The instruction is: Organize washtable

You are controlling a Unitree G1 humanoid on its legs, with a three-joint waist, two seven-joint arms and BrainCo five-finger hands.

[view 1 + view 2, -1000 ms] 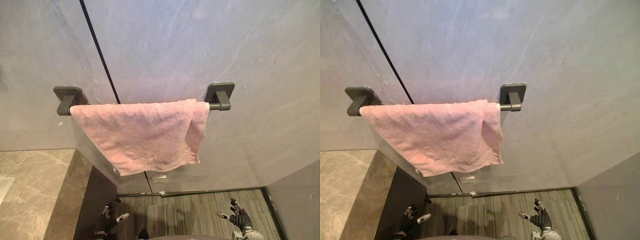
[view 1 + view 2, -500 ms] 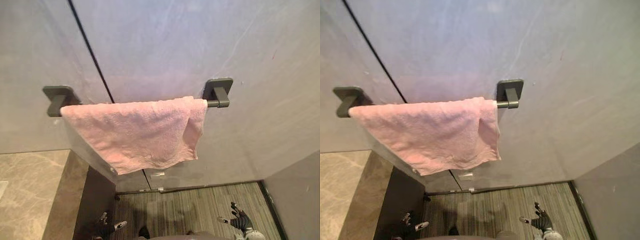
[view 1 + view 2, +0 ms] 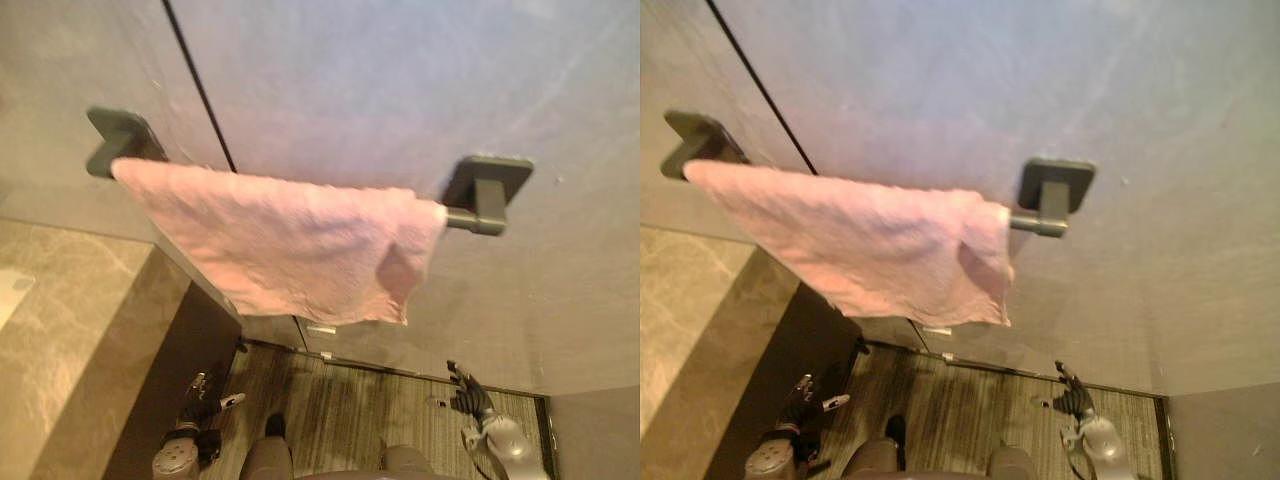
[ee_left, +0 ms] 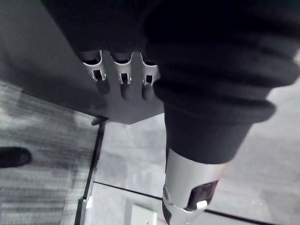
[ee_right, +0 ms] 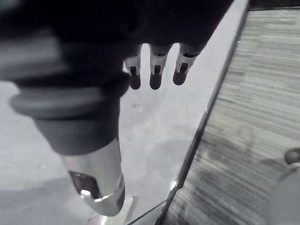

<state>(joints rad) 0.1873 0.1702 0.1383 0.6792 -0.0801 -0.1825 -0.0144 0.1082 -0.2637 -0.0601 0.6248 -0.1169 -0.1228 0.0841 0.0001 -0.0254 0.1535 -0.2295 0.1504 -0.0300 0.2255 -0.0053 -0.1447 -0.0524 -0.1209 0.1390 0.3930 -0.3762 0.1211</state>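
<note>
The pink towel (image 3: 290,250) is nubbly terry cloth. Its towel bar (image 3: 487,190) looks like matt dark metal. The wall (image 3: 400,90) is smooth grey slab. The worktop (image 3: 70,330) is veined beige stone, slightly glossy. The floor (image 3: 370,410) looks ribbed and matt.

The dark grey metal towel bar (image 3: 465,220) lies hidden under the pink terry towel (image 3: 290,245) for nearly its whole length; just its right stub shows. The beige marbled stone washtable (image 3: 70,330) runs off the left and near edges. A pale flat thing (image 3: 10,295) on it is cut by the left edge, unidentifiable. A small white piece (image 3: 322,328) low on the wall under the towel is too small to tell
</note>
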